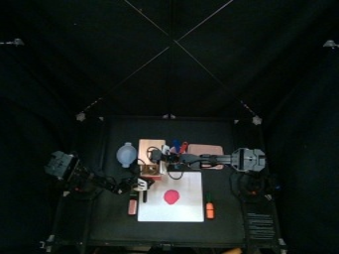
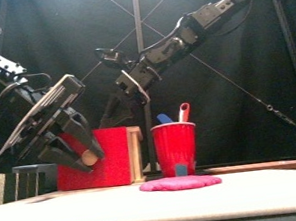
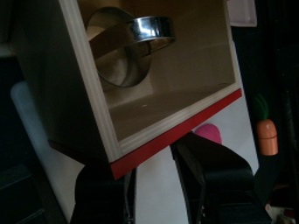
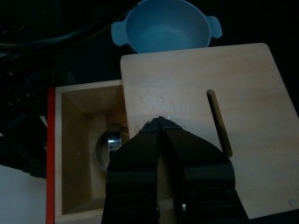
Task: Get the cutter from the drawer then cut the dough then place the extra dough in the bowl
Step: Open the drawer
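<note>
The cutter (image 3: 152,29) lies inside the open drawer of the wooden box (image 4: 198,79), toward the far middle of the bench (image 1: 93,226), behind the red drawer front (image 2: 116,156). It reads as a thin polished metal ring, so I judge it light, rigid and rather slippery. A pinch across the ring's wall, or on its wire handle if that can be reached, seems the safest hold. A nudge would probably send it sliding on the smooth wood. The dough (image 2: 181,183), a flat pink-red disc on the white cutting board (image 1: 199,210) nearer the front, looks soft and likely to stretch when lifted.

The left end effector (image 3: 152,164) sits at the drawer front's knob, and I cannot tell whether it is clamped there. The right end effector (image 4: 160,128) hovers above the open drawer, clenched and empty.

The left wrist view shows the ring's bright band plainly. The front view hides the cutter behind the drawer front, but it shows the red cup (image 2: 175,148) with its knives. The right wrist view shows the blue-grey bowl (image 4: 170,26) just beyond the box.
</note>
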